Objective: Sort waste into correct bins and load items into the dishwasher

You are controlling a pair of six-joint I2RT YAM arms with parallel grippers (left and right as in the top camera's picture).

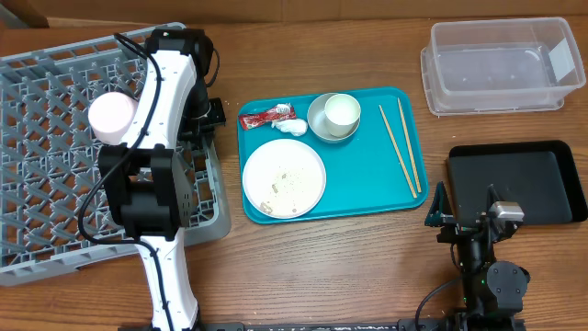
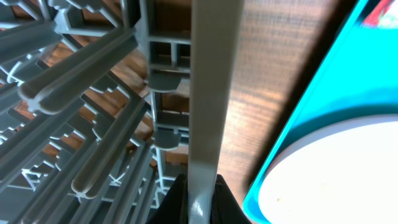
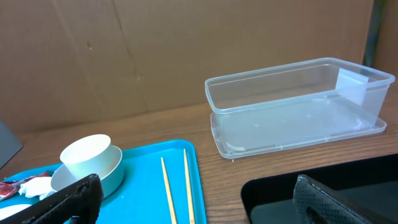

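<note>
Left on the tabletop, grey dish rack, right wall clamped in the closed left end effector. Centre, teal tray carrying white plate flecked with rice scraps, pale grey bowl with white cup inside, chopsticks, red wrapper beside tissue wad. Far right, clear tub; nearer, black tray, open right end effector at its near-left corner.

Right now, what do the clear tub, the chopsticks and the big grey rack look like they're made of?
Tub: clear plastic with a glossy finish; the table shows through its walls.
Chopsticks: probably wood or bamboo, pale tan and matte.
Rack: moulded grey plastic with a dull finish and ribbed lattice bars.
</note>
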